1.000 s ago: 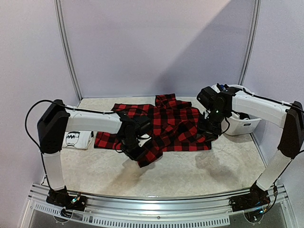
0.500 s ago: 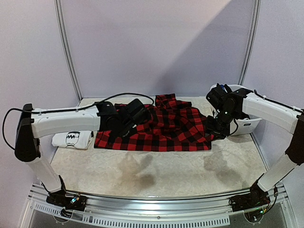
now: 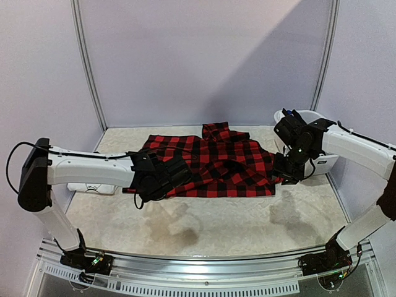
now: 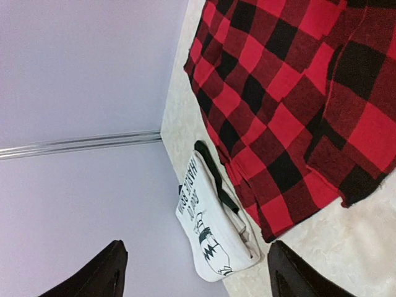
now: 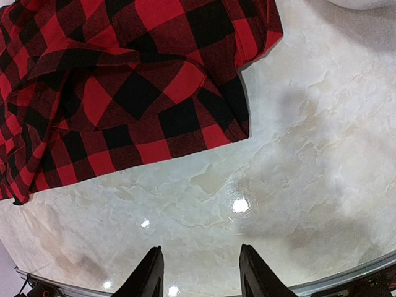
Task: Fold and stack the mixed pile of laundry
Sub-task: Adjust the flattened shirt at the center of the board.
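**A:** What lies at the far left of the pale marbled tabletop (image 3: 235,216)?

**B:** A folded white T-shirt with black print (image 4: 210,241), with a dark green strip of cloth (image 4: 213,179) lying along its top. From above, the left arm (image 3: 93,167) covers most of that shirt.

**A:** And the left gripper (image 3: 176,175)?

**B:** It hangs over the near left corner of the red-and-black plaid garment (image 3: 216,164). Its own camera shows the two dark fingers (image 4: 108,269) wide apart with nothing between them.

**A:** Where is the plaid itself?

**B:** It is spread mostly flat across the middle of the table, just beside the folded shirt. There is a rumpled fold at its far edge, and its right near corner lies flat on the marble.

**A:** The right side?

**B:** The right gripper (image 3: 286,170) sits at the plaid's right edge. Its fingers (image 5: 148,275) are parted and empty, above bare tabletop near that corner. It does not touch the cloth. Behind it a white plastic tub (image 3: 325,162) stands at the table's right edge.
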Motion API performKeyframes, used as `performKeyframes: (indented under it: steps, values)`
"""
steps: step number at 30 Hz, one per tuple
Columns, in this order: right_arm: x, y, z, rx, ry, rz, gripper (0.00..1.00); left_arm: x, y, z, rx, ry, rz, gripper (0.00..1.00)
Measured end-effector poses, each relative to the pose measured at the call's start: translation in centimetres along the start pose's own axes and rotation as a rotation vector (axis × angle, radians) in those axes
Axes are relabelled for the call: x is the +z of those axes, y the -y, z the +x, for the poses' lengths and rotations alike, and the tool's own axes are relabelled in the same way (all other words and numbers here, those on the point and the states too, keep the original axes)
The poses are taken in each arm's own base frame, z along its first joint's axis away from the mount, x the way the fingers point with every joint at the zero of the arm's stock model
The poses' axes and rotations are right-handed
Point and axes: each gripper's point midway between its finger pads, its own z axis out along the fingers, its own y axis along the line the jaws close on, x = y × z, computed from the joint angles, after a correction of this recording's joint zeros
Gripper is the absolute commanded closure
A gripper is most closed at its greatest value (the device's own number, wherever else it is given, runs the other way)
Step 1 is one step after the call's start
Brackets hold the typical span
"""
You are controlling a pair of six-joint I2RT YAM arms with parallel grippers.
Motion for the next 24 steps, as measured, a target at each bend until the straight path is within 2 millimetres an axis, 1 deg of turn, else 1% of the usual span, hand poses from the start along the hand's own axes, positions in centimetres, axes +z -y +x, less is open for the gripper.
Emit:
performKeyframes:
  steps: [1,3,7,9,11,13,15,17,19,21,24]
  values:
    - [0.0,0.0,0.0,0.001,0.002,-0.002,0.58,-0.1,0.1,0.1,-0.003,0.0,0.009,0.14]
    - [0.0,-0.3,-0.1,0.001,0.004,-0.014,0.58,-0.5,1.0,0.2,-0.056,0.012,0.095,0.15]
    - [-0.1,-1.8,-0.3,-0.009,-0.005,-0.078,0.54,-1.7,2.6,-0.2,-0.189,0.031,0.309,0.19]
    - [-0.2,-3.5,-0.6,-0.029,-0.016,-0.133,0.51,-2.1,3.5,-0.8,-0.265,0.026,0.423,0.21]
    - [-0.4,-5.4,-1.4,-0.057,-0.016,-0.183,0.47,-1.8,4.5,-0.8,-0.358,-0.008,0.552,0.25]
    - [-0.8,-7.5,-2.4,-0.095,-0.008,-0.233,0.46,-1.1,5.1,-0.4,-0.454,-0.06,0.654,0.31]
    - [-1.2,-10.1,-3.7,-0.146,0.009,-0.284,0.44,-0.2,5.5,0.1,-0.56,-0.125,0.763,0.32]
    - [-1.3,-12.2,-4.7,-0.191,0.024,-0.318,0.41,0.6,5.9,0.6,-0.651,-0.186,0.851,0.32]
    - [-1.0,-14.2,-5.7,-0.238,0.031,-0.341,0.39,1.2,6.4,0.9,-0.705,-0.241,0.915,0.33]
    - [-0.3,-15.9,-6.7,-0.287,0.043,-0.351,0.38,1.5,7.4,0.7,-0.75,-0.304,0.983,0.34]
    - [1.2,-17.7,-7.9,-0.361,0.053,-0.347,0.37,2.0,9.2,0.8,-0.819,-0.411,1.065,0.37]
